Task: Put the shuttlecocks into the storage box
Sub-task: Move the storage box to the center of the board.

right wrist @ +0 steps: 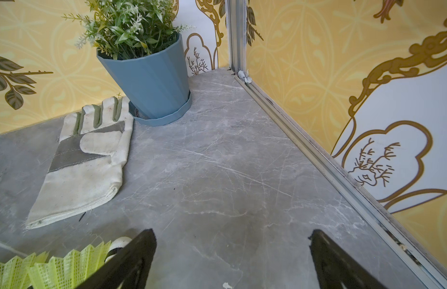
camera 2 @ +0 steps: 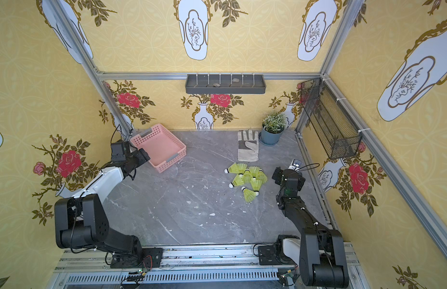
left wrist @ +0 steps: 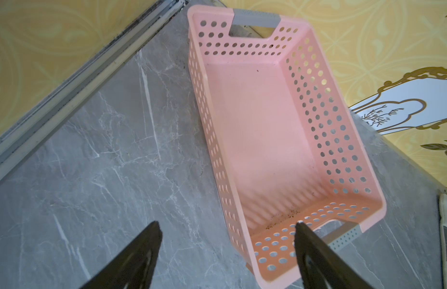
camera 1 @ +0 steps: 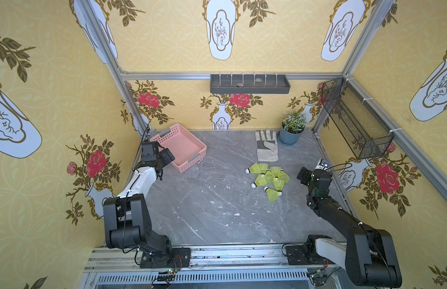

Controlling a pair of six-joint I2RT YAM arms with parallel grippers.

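Observation:
Several neon yellow-green shuttlecocks (camera 1: pixel 268 179) (camera 2: pixel 247 177) lie in a loose heap on the grey marble table, right of centre. The pink storage box (camera 1: pixel 192 162) (camera 2: pixel 171 164) sits at the back left and is empty, as its perforated wall (left wrist: pixel 330 125) and bare floor show. My left gripper (camera 1: pixel 167 156) (left wrist: pixel 227 224) hovers open at the box's near corner, one finger over the table and one over the short end. My right gripper (camera 1: pixel 302 176) (right wrist: pixel 233 231) is open just right of the heap, with only bare table between its fingers. Two shuttlecocks (right wrist: pixel 67 265) lie beside one finger.
A white work glove (camera 1: pixel 266 147) lies behind the heap, beside a blue plant pot (camera 1: pixel 291 131) in the back right corner. A dark grey tray (camera 1: pixel 250 85) hangs on the back wall. On the right wall hangs a black mesh basket (camera 1: pixel 355 120).

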